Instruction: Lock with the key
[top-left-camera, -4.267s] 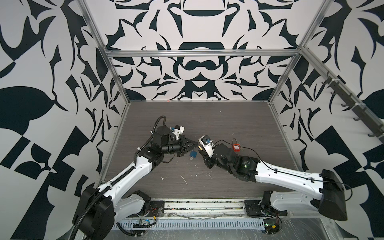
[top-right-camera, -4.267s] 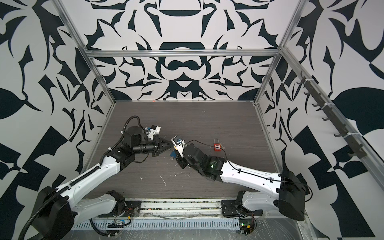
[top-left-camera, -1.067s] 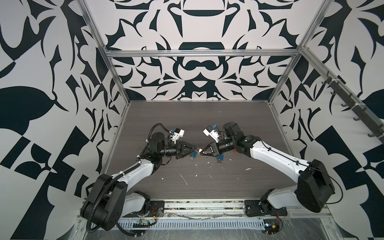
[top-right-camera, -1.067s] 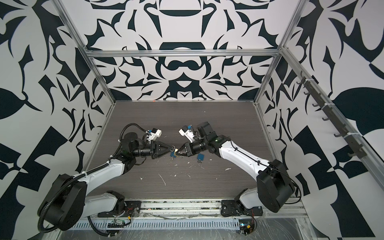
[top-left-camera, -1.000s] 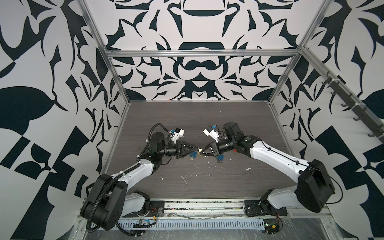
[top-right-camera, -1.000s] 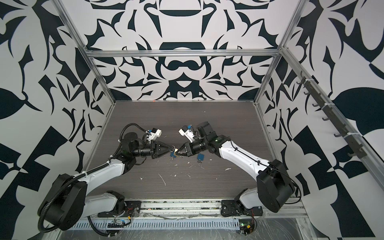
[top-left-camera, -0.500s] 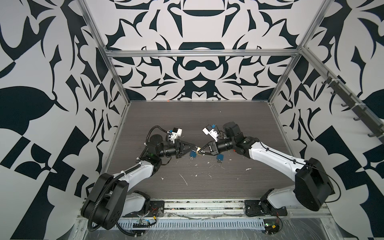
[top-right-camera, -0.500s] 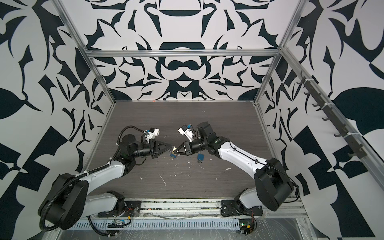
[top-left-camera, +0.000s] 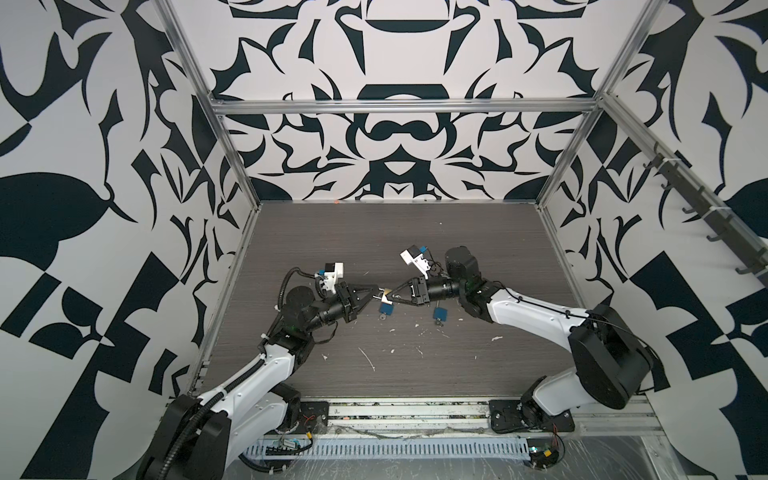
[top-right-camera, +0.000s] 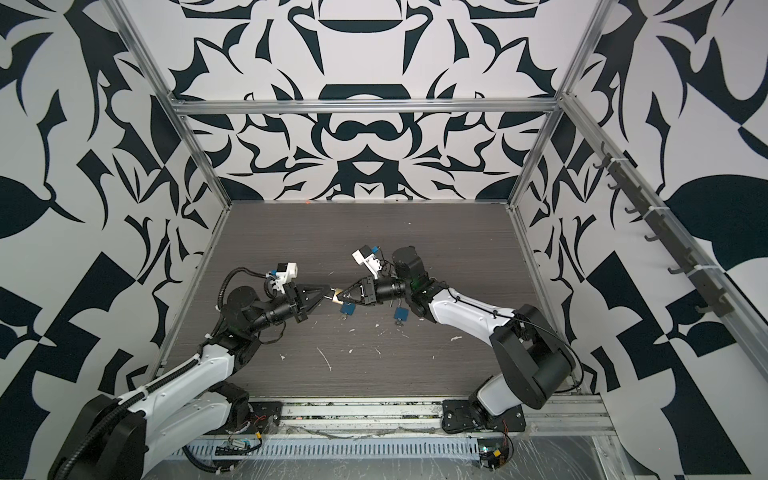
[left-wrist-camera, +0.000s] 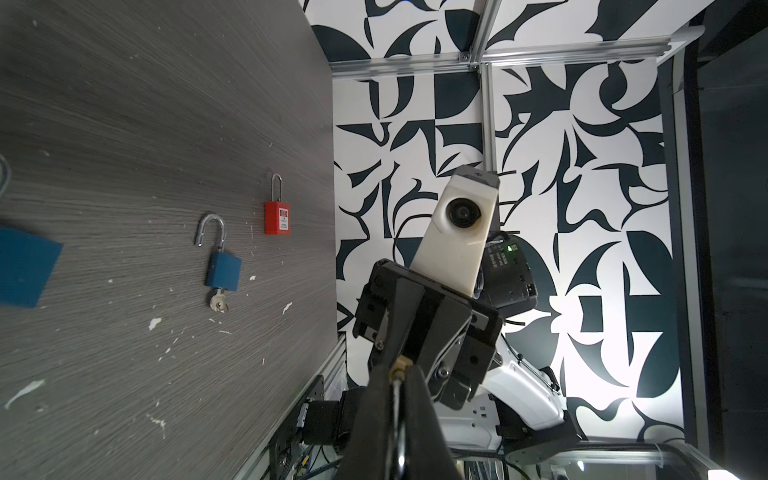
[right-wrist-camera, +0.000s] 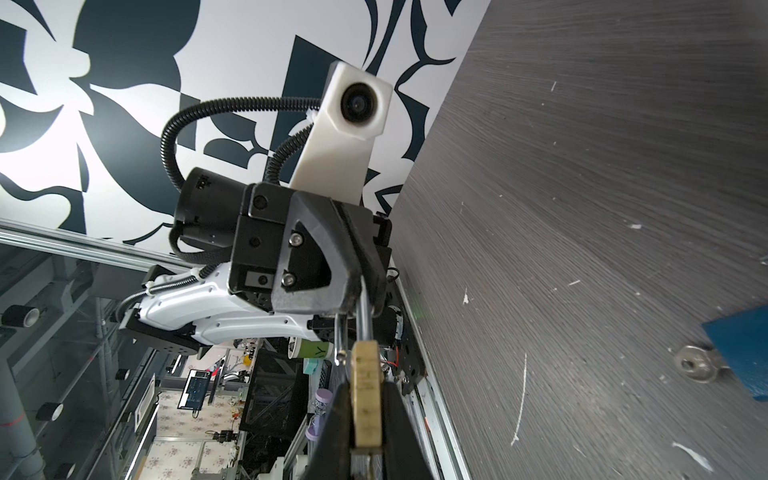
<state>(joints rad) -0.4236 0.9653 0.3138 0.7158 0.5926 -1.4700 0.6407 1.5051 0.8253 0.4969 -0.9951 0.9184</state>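
Padlock (right-wrist-camera: 365, 399), shackle (right-wrist-camera: 364, 320) clear from right wrist

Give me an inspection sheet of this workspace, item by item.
Surface: dark grey wood-grain tabletop, scuffed.
Job's things: brass padlock held between both grippers; blue padlock lying flat, shackle open, silver key inserted; second blue padlock flat, second key at its base; red padlock, shackle closed.
Clutter: white flecks scattered over the tabletop.
Grippers: left gripper shut on the brass padlock's shackle; right gripper shut on its body.
Cables: black corrugated conduit looped at the left wrist; thin black cable along the right arm.
Surroundings: black-and-white patterned walls, aluminium frame, hook rail.
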